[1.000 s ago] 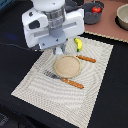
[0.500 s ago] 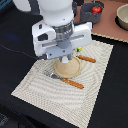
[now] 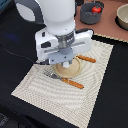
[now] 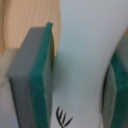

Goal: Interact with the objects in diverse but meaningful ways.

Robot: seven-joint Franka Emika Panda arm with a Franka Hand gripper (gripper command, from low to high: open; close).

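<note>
So the arm is still moving down over the tan plate (image 3: 68, 70), which sits on a beige woven placemat (image 3: 75, 95). The gripper (image 3: 66, 63) hangs at the plate's centre, blocking only its upper-left part.

The wrist view is the useful one here — two green-faced pads (image 4: 41, 85) with grey backing stand on either side of a white rounded body, which looks like the white shaker bottle (image 4: 85, 65). The pad at 9 o'clock of the bottle is pressed right against it; the one at 3 o'clock is at its other edge. So the jaws are closed around the bottle, which sits squarely between the fingertips. A small dark mark shows low on the bottle.

Around the plate in the exterior view: an orange-handled fork (image 3: 65, 80) lies at 6 o'clock, just beside the rim, and an orange-handled knife (image 3: 86, 58) at about 2 o'clock. Further out toward 1 o'clock, off the mat, a grey bowl (image 3: 91, 15) holds the red tomato (image 3: 95, 9) — well apart from the gripper.
</note>
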